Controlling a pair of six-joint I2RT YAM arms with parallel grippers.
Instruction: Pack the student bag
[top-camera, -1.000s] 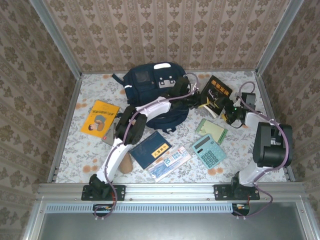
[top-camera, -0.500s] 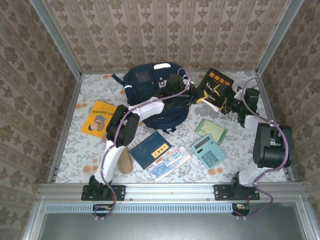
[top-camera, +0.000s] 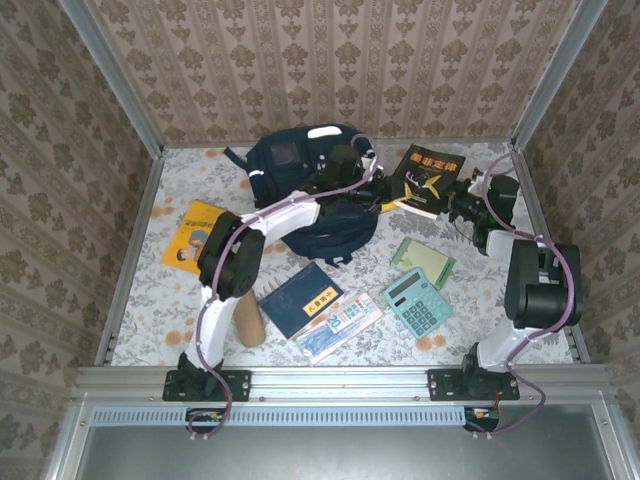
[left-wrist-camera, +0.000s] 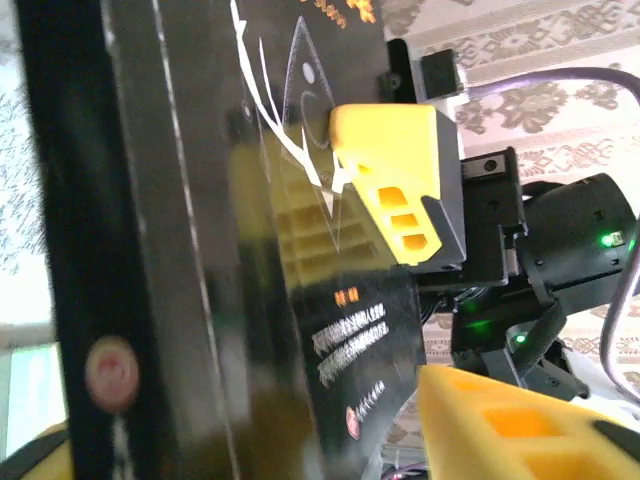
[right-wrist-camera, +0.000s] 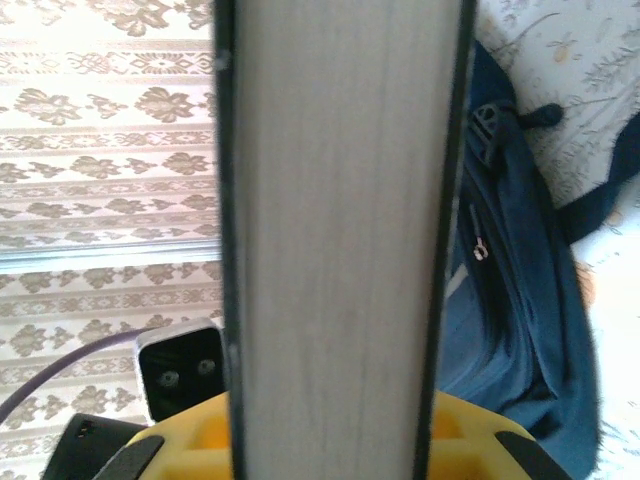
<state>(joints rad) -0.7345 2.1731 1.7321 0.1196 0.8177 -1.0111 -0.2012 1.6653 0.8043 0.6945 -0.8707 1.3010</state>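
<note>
You have one student bag (top-camera: 295, 175), lying at the back middle of the flowered table (top-camera: 150, 300). Everything else is placed from it.

One black book (top-camera: 428, 178) hangs just right of the bag, reached from both sides. Your right gripper (top-camera: 455, 205) is clamped on the book's far edge. The left wrist view shows one of its yellow fingers (left-wrist-camera: 390, 170) flat on the cover, and the page edge (right-wrist-camera: 335, 220) runs between them in the right wrist view. Your left gripper (top-camera: 385, 197) reaches across the bag to the book's near edge with a finger on either side, and it is opening.

Left of the bag lies one orange book (top-camera: 200, 237). On the bag's near side are one navy booklet (top-camera: 300, 298), one clear pouch (top-camera: 338, 325), one calculator (top-camera: 416, 300), one green notepad (top-camera: 422, 260) and one tan roll (top-camera: 250, 322).
</note>
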